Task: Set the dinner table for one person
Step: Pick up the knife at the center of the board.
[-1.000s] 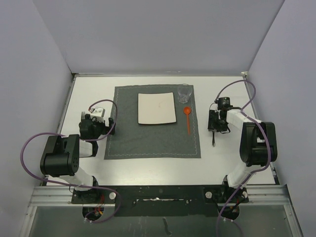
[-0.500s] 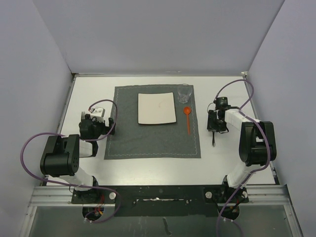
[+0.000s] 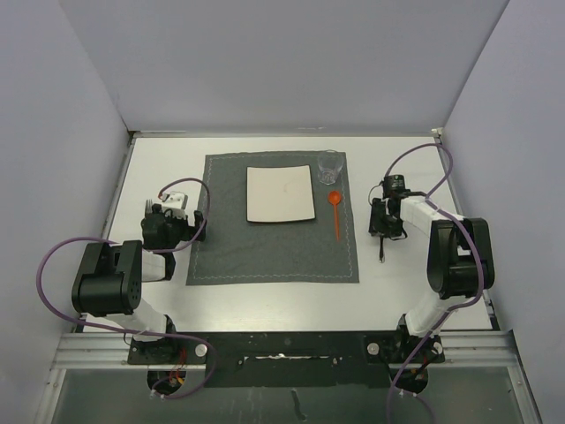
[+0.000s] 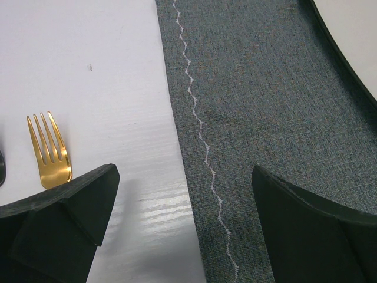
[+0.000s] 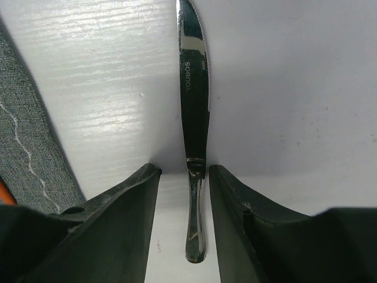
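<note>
The dinner table is white and carries a dark grey placemat with a white square plate, a clear glass and an orange spoon. A dark knife lies on the bare table right of the mat. My right gripper is low over it. Its jaws are open and straddle the handle, with a thin gap on each side. My left gripper stands wide open over the mat's left edge. A gold fork lies just to its left.
Grey walls close in the table on three sides. A metal rail with both arm bases runs along the near edge. The knife's handle end shows just below the right gripper in the top view.
The right gripper's jaws have narrowed a little around the knife handle, and the wrist has shifted slightly left. The left arm has not moved.
</note>
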You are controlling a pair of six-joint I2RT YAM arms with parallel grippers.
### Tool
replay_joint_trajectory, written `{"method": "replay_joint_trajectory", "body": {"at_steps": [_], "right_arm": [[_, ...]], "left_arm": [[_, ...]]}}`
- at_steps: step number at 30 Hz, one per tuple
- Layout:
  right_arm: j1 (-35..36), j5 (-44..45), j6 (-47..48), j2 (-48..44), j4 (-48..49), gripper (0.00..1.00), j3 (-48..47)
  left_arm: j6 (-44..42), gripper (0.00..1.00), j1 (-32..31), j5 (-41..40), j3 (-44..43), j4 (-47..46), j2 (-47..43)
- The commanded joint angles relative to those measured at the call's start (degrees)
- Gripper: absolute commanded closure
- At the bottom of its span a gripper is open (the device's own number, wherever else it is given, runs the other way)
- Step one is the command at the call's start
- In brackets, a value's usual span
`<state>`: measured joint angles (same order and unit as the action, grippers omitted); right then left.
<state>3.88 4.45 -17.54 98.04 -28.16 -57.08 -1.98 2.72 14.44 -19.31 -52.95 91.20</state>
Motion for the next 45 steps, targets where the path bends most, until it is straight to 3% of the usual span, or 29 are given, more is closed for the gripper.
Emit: {"method": "replay_joint_trajectory", "body": {"at_steps": [1, 24, 37, 45], "right_arm": [[0.8, -0.8, -2.1, -0.2, -5.6, 0.6, 1.8], [-1.1, 0.6, -1.0, 3.6, -9.4, 0.67, -0.7], [-1.6, 0.4, -1.0, 8.7, -11.4, 1.0, -4.1], [-1.6, 0.1, -1.3, 5.7, -12.1, 1.0, -4.1]], "left_arm": [[-0.3, 0.02, 0.3, 1.0, -0.2, -4.0, 0.8], [-0.3, 0.02, 0.1, 0.6, -0.2, -3.8, 0.7], [-0.3, 0.02, 0.1, 0.7, -0.2, -3.9, 0.7], [-0.3, 0.02, 0.1, 0.7, -0.3, -3.8, 0.8]]}}
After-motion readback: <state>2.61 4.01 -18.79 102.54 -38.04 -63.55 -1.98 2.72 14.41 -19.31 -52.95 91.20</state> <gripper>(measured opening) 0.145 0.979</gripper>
